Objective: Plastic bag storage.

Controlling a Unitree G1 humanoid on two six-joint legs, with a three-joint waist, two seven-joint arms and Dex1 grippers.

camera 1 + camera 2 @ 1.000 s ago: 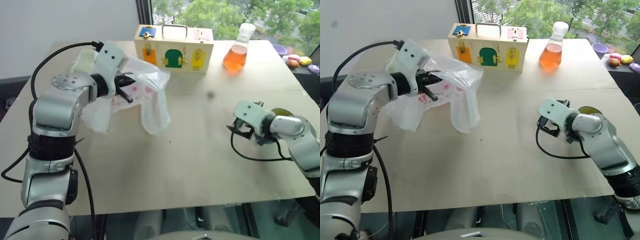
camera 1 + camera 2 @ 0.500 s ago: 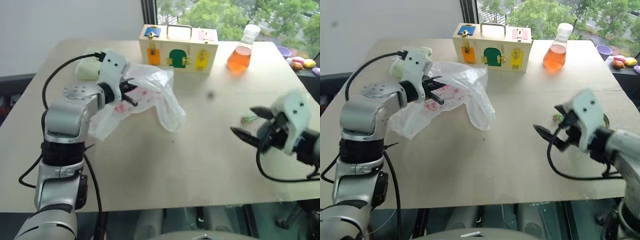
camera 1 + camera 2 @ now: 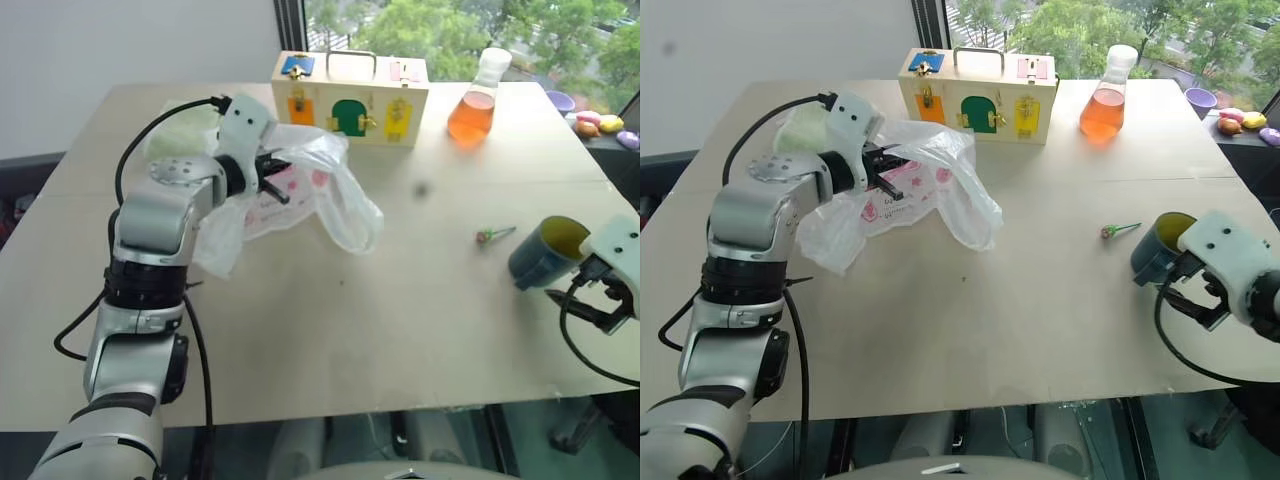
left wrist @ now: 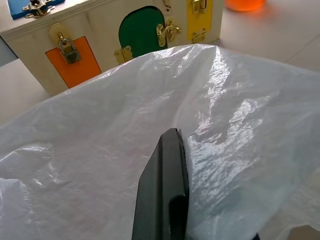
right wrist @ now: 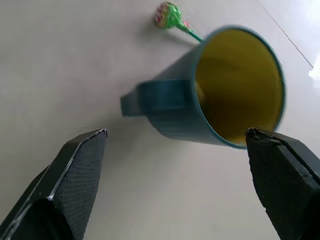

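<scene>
One bag: the plastic bag (image 3: 908, 190) hangs crumpled and translucent-white at the table's left rear, in front of the wooden box, its lower folds draped on the table (image 3: 970, 320)
Bag print: pink-red marks on the side facing the camera — too small to read
Left gripper: the left gripper (image 3: 888, 172) stands open at the bag's upper edge; in the left wrist view one black finger lies against the crinkled film, the other almost hidden by the bag
Left arm pose: raised, elbow bent, forearm reaching forward and to the right, gripper nearly level
Right gripper: the right gripper (image 5: 175, 165) stands wide apart and empty, at the table's right front edge, pointing down toward the mug
Right arm pose: drawn back to the table's right edge, wrist tilted down
Change: a second ago the right gripper sat further in over the table, covering the mug; it has since pulled back and to the right, baring mug and lollipop — the left gripper is still at the bag
Mug: a teal mug (image 3: 1155, 250) with a yellow inside stands upright just beside the right gripper
Lollipop: a small green-wrapped lollipop (image 3: 1116, 231) lies near the mug
Box: a wooden box (image 3: 978, 96) with orange, green and yellow doors, brass latches, no readable writing
Flask: a flask (image 3: 1107, 100) of orange liquid stands right of the box
Cloth: a folded pale green cloth (image 3: 805, 128) lies behind the left arm
</scene>
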